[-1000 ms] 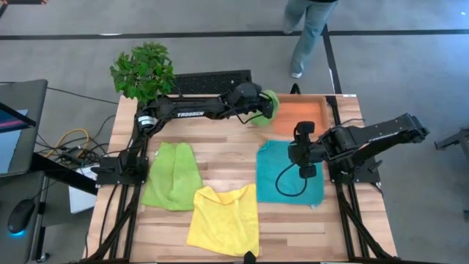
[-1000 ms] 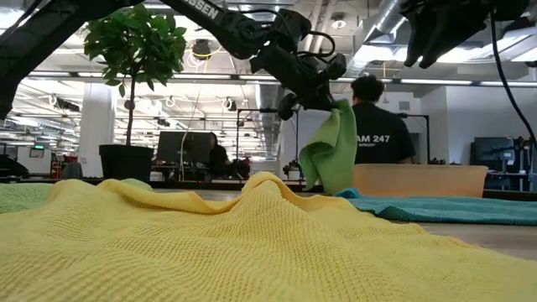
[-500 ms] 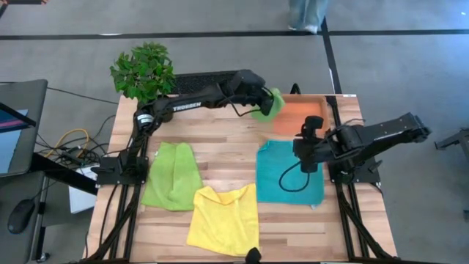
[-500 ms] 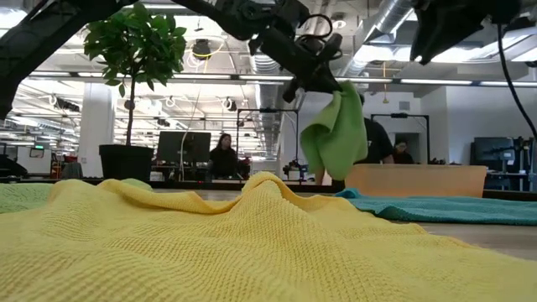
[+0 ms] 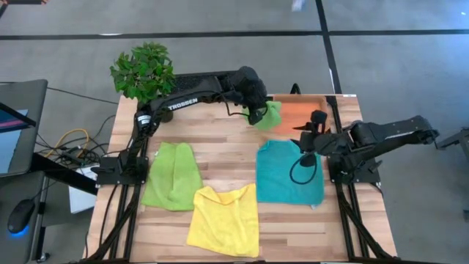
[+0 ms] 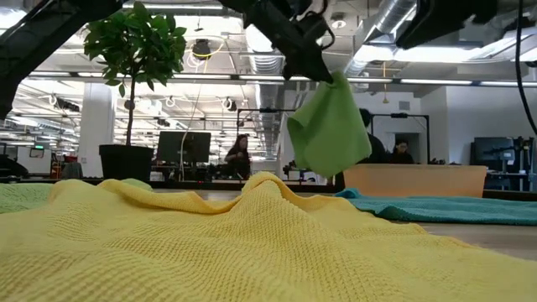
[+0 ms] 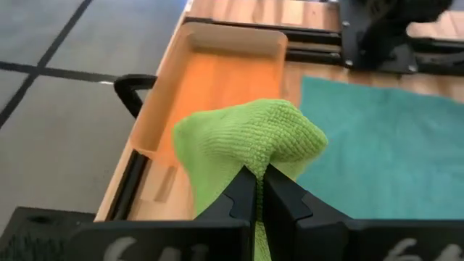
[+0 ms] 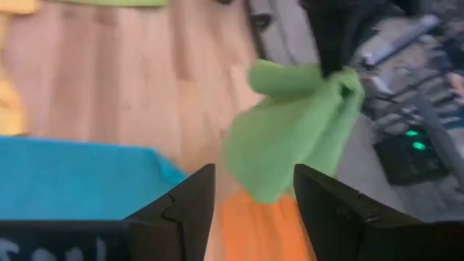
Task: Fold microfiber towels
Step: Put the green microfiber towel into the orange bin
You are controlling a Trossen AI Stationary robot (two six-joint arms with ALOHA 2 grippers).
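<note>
**Left arm holds a green towel in the air beside the orange tray**

The left gripper [image 5: 258, 111] is at the far side of the table, and its two fingers are pressed together on a bunched lime green towel [image 5: 269, 115]. The towel hangs free from the fingers; in the low view it [image 6: 329, 127] is clearly above the table and touches nothing below. From above it is at the near left corner of the orange tray [image 5: 300, 116], partly over the tray's edge. In the left wrist view the closed fingers [image 7: 255, 197] pinch the top fold of the cloth, with the tray [image 7: 217, 72] behind it.

The right gripper [image 5: 311, 141] is over the far edge of the teal towel [image 5: 282, 176], and its fingers [image 8: 181, 203] stand wide apart with nothing between them. In the right wrist view the hanging green towel [image 8: 290, 130] is in front of these open fingers, but apart from them.

The teal towel lies flat on the right part of the wooden table [image 5: 220, 143], just beside the tray. The second green towel [image 5: 172, 174] lies on the left part, somewhat wrinkled. The yellow towel [image 5: 223, 218] lies at the near edge, between the two, and its corner overlaps the green one a little. A potted plant [image 5: 143, 70] stands at the far left corner of the table
</note>
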